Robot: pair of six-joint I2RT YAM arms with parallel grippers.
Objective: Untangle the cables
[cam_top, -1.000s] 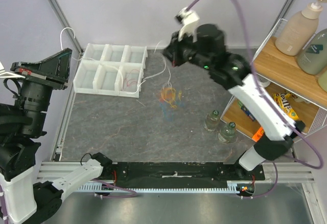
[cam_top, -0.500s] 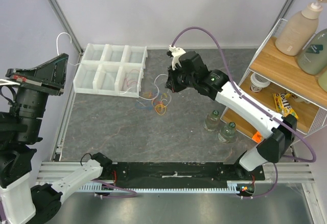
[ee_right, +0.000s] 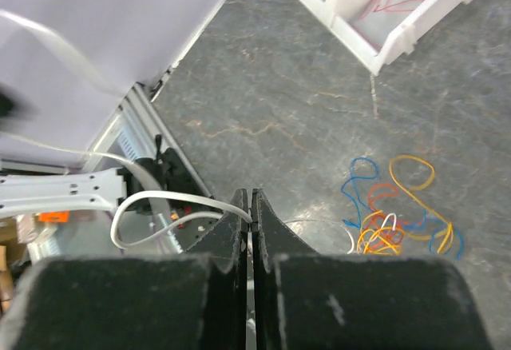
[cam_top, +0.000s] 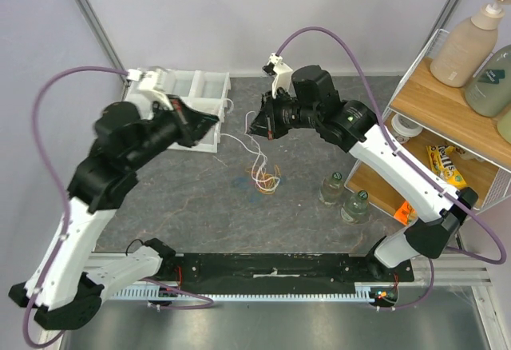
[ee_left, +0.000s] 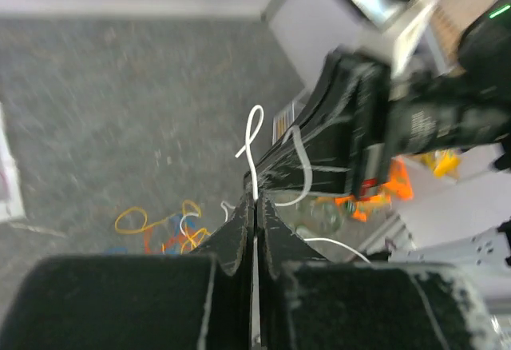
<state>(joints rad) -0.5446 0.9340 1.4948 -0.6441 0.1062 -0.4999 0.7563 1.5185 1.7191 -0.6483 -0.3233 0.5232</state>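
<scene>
Here, left gripper, right gripper — both pinching white cable.

Your top view is evenly lit from overhead, bright and sharp, with only soft shadows on the tabletop. The left wrist view is smeared by motion (the right arm worst); the left hand is a dark, unfocused mass, the cord fairly crisp. The right wrist view shows sharp tabletop grain, its right hand soft and shadowed.
</scene>
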